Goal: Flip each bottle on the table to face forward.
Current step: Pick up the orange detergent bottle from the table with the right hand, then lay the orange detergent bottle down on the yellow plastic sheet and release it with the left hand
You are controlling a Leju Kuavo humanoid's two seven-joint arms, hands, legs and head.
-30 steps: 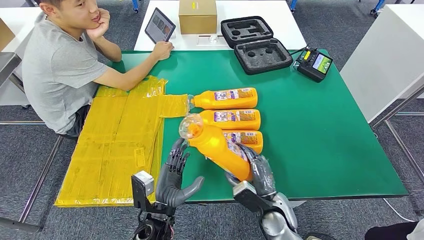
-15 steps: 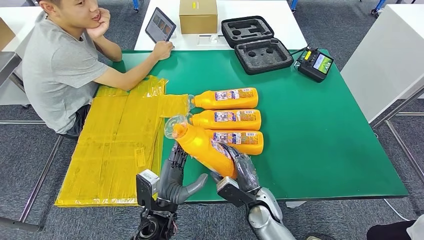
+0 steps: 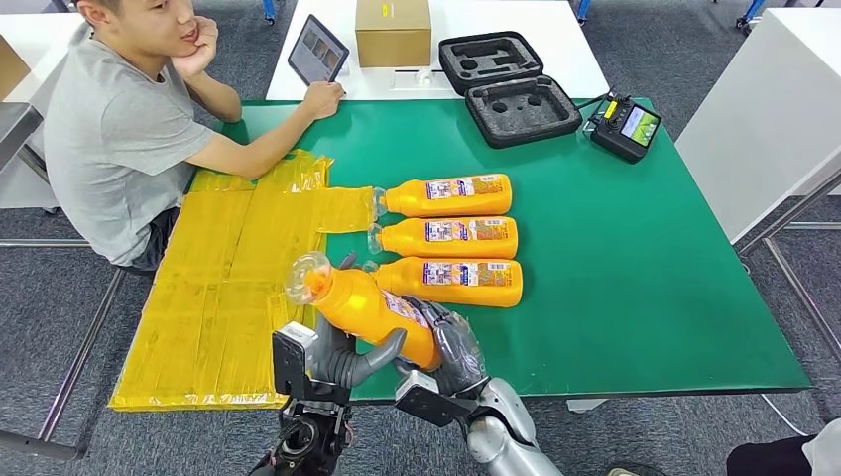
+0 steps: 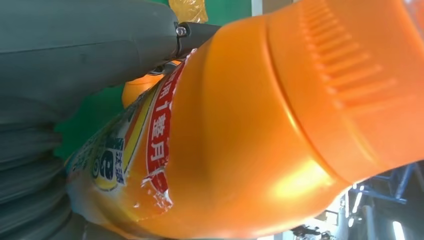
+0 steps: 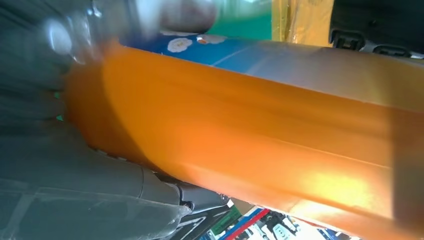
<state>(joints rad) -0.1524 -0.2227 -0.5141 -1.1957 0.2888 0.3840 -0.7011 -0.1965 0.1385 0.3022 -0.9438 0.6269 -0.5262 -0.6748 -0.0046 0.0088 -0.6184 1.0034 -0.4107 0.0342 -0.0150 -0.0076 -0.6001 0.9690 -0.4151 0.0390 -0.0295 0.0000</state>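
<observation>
My right hand (image 3: 448, 345) grips the base end of an orange bottle (image 3: 369, 309) and holds it tilted over the green table's (image 3: 635, 288) near edge, its clear cap (image 3: 305, 278) pointing up and left. My left hand (image 3: 342, 359) sits under the bottle's middle with its thumb spread against the body. In the left wrist view the bottle (image 4: 240, 140) lies close between thumb and fingers, label torn. The right wrist view shows the bottle's (image 5: 260, 150) orange side. Three more orange bottles (image 3: 446, 194) (image 3: 448, 237) (image 3: 451, 281) lie in a row, labels up, caps to the left.
A person sits at the table's left with an arm (image 3: 268, 149) resting on it. Yellow plastic sheeting (image 3: 238, 288) covers the left side. At the back stand a tablet (image 3: 317, 50), a cardboard box (image 3: 392, 32), a black foam case (image 3: 506, 84) and a remote controller (image 3: 623, 126).
My right hand has carried the held bottle left and down, tipping it flatter. It now lies across my left hand, which has moved a little forward.
</observation>
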